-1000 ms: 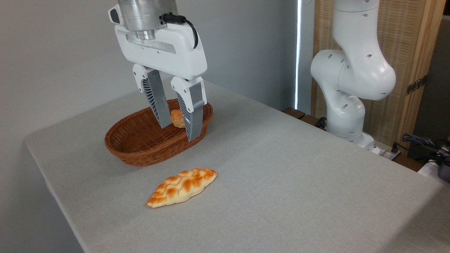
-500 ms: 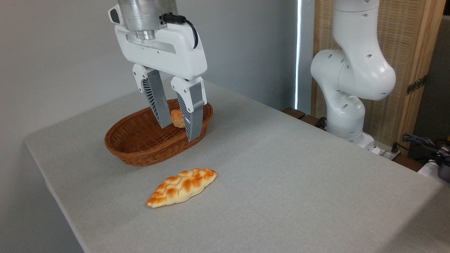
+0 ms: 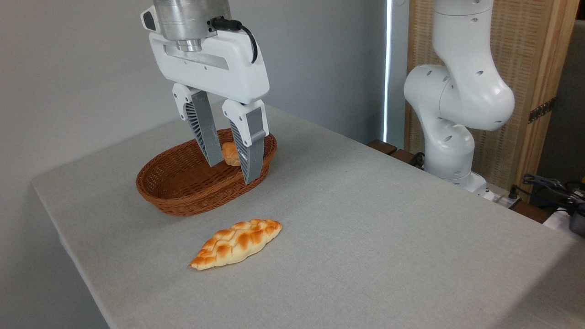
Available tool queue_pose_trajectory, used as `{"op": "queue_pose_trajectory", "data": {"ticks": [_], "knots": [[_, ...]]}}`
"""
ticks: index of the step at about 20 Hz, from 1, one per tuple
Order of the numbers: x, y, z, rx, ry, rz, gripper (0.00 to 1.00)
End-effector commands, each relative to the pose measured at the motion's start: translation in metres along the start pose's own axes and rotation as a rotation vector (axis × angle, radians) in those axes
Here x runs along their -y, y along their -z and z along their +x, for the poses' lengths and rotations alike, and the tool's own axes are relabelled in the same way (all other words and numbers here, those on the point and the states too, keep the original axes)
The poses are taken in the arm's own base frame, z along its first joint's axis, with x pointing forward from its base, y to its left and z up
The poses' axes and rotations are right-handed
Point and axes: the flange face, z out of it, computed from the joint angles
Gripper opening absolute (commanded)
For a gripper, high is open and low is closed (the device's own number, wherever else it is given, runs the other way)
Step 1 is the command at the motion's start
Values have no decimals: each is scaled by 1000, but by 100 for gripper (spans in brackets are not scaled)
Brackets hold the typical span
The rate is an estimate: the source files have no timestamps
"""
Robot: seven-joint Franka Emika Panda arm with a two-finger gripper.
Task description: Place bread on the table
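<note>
Nearest, a braided loaf point(image 3: 236, 243) lies on the grey surface point(image 3: 365, 237), while farther back the bun point(image 3: 230, 153) (mostly hidden) sits in the wicker basket point(image 3: 183, 192), framed by the tool point(image 3: 231, 171) with fingers apart, empty, so lifting and placing remain.

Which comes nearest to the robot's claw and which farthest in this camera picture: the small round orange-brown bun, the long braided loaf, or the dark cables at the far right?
From the open gripper:
1. The small round orange-brown bun, seen between the fingers, inside the brown oval wicker basket.
2. The long braided loaf with toasted patches, on the grey table in front of the basket.
3. The dark cables, beyond the table's right edge.
</note>
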Motion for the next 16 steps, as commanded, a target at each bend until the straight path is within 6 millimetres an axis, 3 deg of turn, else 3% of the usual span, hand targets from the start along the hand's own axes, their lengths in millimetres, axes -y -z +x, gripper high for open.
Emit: {"op": "queue_pose_trajectory", "data": {"ticks": [1,7,12,16], "knots": [[1,2,-1,0,-9,6,100],[-12,-7,-2,18,-23,-8,100],[-52,-14,-12,30,-71,-25,100],[-97,-16,-8,1,-149,-11,100]]}}
